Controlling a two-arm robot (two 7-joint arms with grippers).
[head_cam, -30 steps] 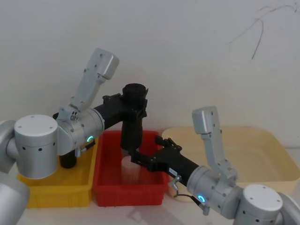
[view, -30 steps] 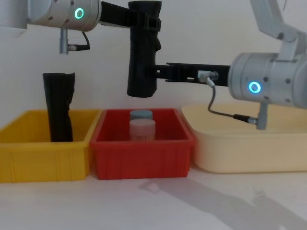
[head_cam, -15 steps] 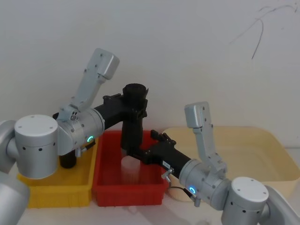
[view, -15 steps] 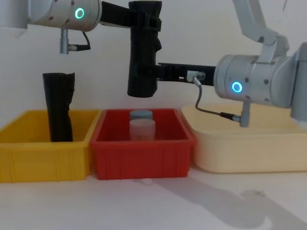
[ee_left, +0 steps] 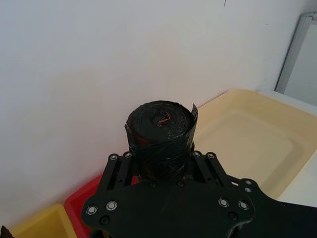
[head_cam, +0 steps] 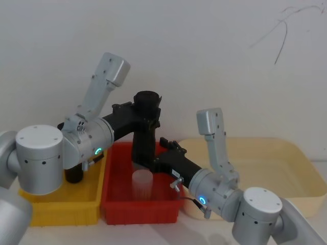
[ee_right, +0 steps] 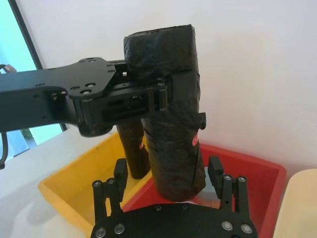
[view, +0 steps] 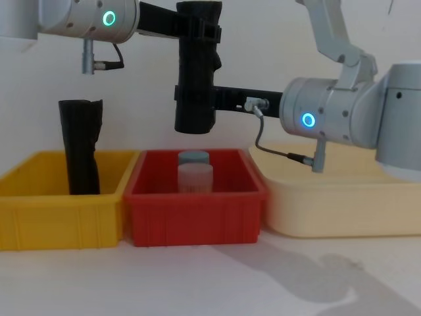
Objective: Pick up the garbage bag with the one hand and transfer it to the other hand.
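Black rolls: two. One is the thick garbage bag [view: 195,72], the other a thin roll [view: 81,148].

Bins: three. One yellow bin [view: 59,217], one red bin [view: 194,220], one cream bin [view: 342,210].

Cups: two. One clear cup [view: 195,179], one blue-topped cup [view: 193,158].

Grippers: two. One left gripper [ee_left: 161,161], one right gripper [ee_right: 168,171].

Lit ring lights on the arms: two. One left light [view: 108,18], one right light [view: 307,120].

Total: eleven items, five kinds.
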